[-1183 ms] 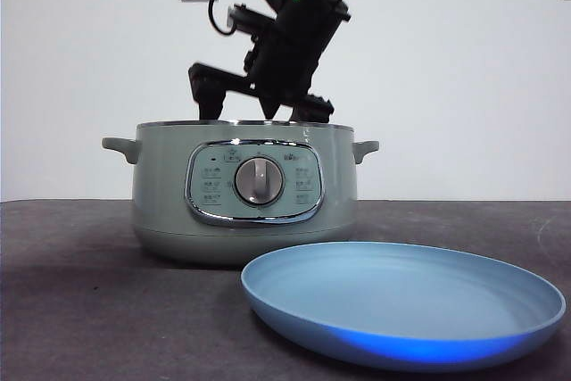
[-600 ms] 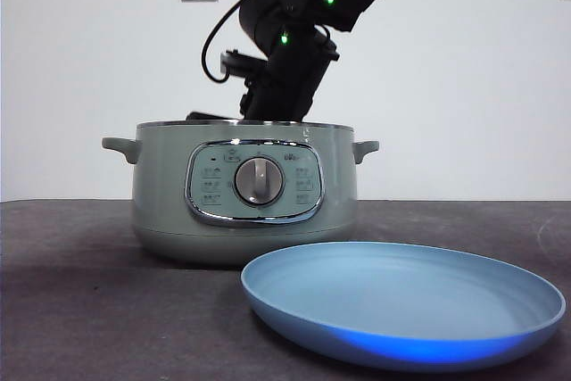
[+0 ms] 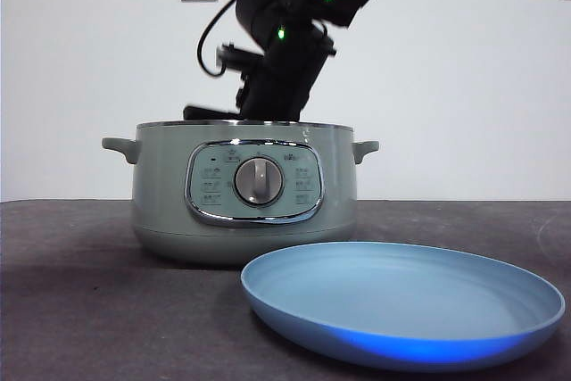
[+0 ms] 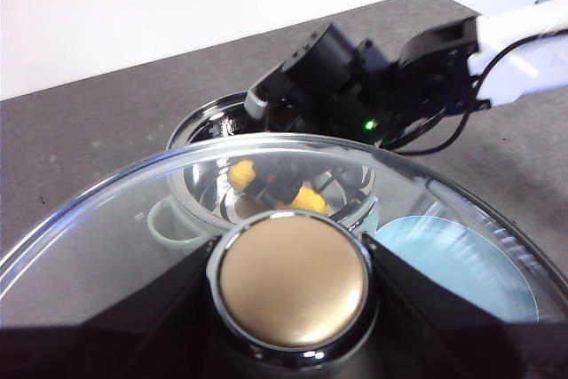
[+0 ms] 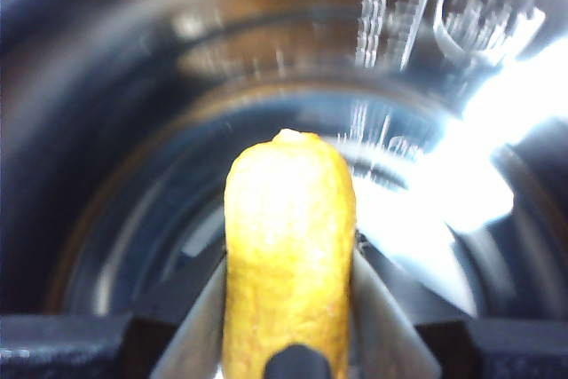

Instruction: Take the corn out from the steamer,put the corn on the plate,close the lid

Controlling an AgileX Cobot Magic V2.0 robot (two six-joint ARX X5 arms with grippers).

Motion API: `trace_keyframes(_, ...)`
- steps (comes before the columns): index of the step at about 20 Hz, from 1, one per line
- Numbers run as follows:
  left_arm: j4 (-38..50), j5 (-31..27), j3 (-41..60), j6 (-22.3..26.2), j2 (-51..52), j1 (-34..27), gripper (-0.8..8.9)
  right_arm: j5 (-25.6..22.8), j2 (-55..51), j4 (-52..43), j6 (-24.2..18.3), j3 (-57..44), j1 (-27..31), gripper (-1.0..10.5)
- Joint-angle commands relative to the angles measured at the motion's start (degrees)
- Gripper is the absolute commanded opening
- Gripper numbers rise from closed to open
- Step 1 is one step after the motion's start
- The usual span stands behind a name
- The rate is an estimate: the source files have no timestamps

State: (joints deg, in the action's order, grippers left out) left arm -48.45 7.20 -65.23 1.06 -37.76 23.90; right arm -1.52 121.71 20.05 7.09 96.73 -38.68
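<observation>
Corn, a yellow-orange cob point(image 5: 288, 255), sits clamped between the two black jaws of the right gripper point(image 5: 288, 308) inside the shiny bowl of the round sage-green electric steamer point(image 3: 245, 194). Seen from the front, the dark arm reaches down past the pot's rim, its jaws hidden behind the wall. The left gripper point(image 4: 293, 326) holds the round glass lid point(image 4: 133, 219) by its pale knob point(image 4: 293, 280), jaws closed on either side, off to the side of the pot. A wide blue plate point(image 3: 401, 305) lies empty on the dark table point(image 3: 71, 292) before the steamer.
</observation>
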Motion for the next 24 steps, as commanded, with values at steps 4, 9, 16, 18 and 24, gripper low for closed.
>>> trace_keyframes(4,3.4,0.4,-0.5,0.5,0.7,0.0,-0.08,-0.6,-17.2,7.6,-3.2,0.1,0.0,-0.2)
trace_keyframes(9,4.3,0.5,-0.5,0.5,0.7,0.0,-0.08,-2.0,-30.2,22.9,-6.6,0.1,0.9,-0.2)
trace_keyframes(16,5.6,0.7,-0.5,0.5,0.5,0.0,-0.08,-2.0,-42.6,28.6,-6.3,-9.4,1.2,-0.2)
trace_keyframes(18,5.6,0.6,-0.5,0.5,0.2,0.0,-0.08,-1.9,-46.6,24.0,-4.8,-19.1,1.2,-0.2)
trace_keyframes(24,5.8,0.8,-0.5,0.5,-1.2,0.0,-0.08,1.6,-49.3,9.0,-2.5,-43.8,1.2,-0.2)
